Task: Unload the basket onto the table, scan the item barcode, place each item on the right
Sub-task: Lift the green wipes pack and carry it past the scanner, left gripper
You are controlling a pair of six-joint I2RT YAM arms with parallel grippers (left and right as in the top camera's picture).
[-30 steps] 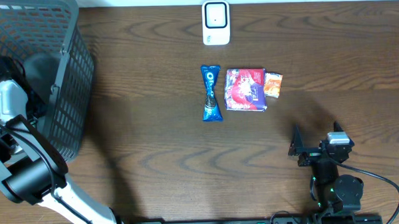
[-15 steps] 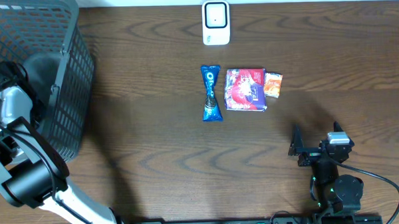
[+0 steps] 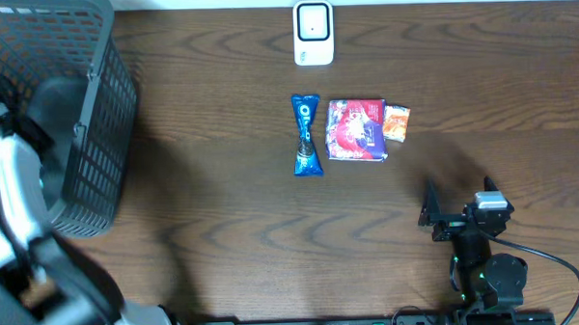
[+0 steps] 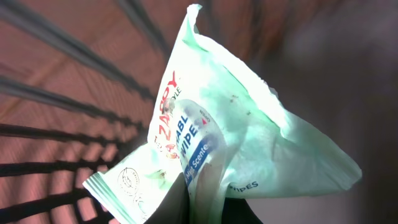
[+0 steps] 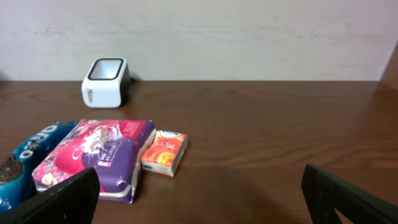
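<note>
At the grey mesh plastic basket, only the left wrist view shows the left gripper clamped on one pale green wipes packet; overhead adds one white box-shaped scanner and three table items: blue biscuit wrapper, red-purple pack, small orange box; right gripper spread wide, empty

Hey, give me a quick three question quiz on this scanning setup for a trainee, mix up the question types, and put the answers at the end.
1. True or false: the right gripper is shut.
2. What does the left gripper hold? A. a red can. B. a pale green wipes pack. C. a banana.
3. How many packs lie on the table between the white scanner and the right gripper?
Key: 1 false, it is open and empty. 2 B. 3 three.
</note>
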